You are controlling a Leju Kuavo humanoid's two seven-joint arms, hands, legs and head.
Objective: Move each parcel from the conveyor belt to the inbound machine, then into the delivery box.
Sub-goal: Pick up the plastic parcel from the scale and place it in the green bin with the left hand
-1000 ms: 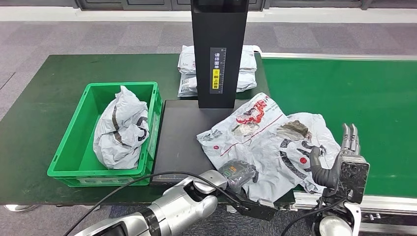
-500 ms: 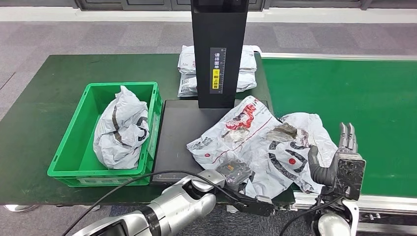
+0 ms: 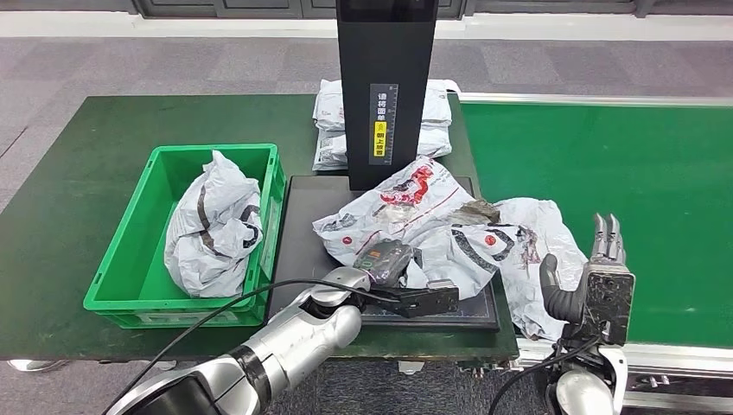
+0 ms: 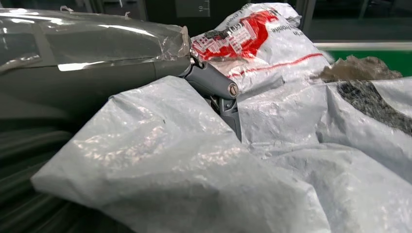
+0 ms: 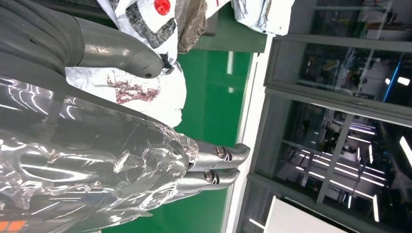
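Observation:
A crumpled white parcel [image 3: 432, 226] with red and black print lies partly on the inbound machine's black plate [image 3: 300, 242] and partly over the table edge beside the green conveyor belt [image 3: 605, 164]. My left hand [image 3: 389, 259] grips the parcel's near edge over the plate. In the left wrist view its fingers [image 4: 214, 83] are tucked into the parcel's [image 4: 272, 48] folds. My right hand [image 3: 603, 290] stands to the right of the parcel at the belt's near edge, fingers straight and apart, holding nothing. The right wrist view shows that hand [image 5: 97, 145] beside the parcel [image 5: 150, 90].
The machine's black post [image 3: 385, 86] rises behind the plate. A green delivery box [image 3: 121, 259] left of the plate holds one white parcel [image 3: 212, 226]. More white parcels [image 3: 436, 121] are stacked behind the post. A dark green table [image 3: 78, 156] carries it all.
My left hand has dragged part of the parcel to the left, further onto the black plate. My right hand has stayed nearly still, now apart from the parcel.

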